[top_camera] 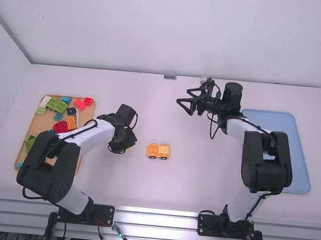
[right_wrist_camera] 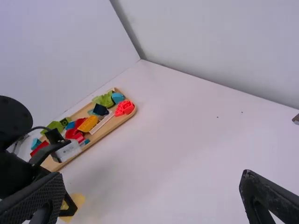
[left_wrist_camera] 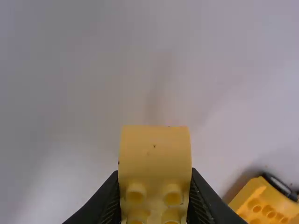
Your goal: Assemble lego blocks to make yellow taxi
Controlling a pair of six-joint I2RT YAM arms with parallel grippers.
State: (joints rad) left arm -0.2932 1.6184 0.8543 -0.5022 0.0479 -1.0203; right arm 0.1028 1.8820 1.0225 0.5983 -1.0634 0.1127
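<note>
My left gripper hangs above the table, left of the yellow taxi piece with black wheels. In the left wrist view, my left gripper is shut on a yellow block with a rounded smooth end and studs. The studded taxi piece lies beyond it at that view's corner. My right gripper is over the back of the table, its fingers spread with nothing between them. In the right wrist view, my right gripper shows both fingers wide apart, and the yellow block appears at the left gripper's tips.
A wooden tray with green, red, blue and orange blocks stands at the left, partly under the left arm. A blue tray lies at the right, partly under the right arm. Bare white table surrounds the taxi piece.
</note>
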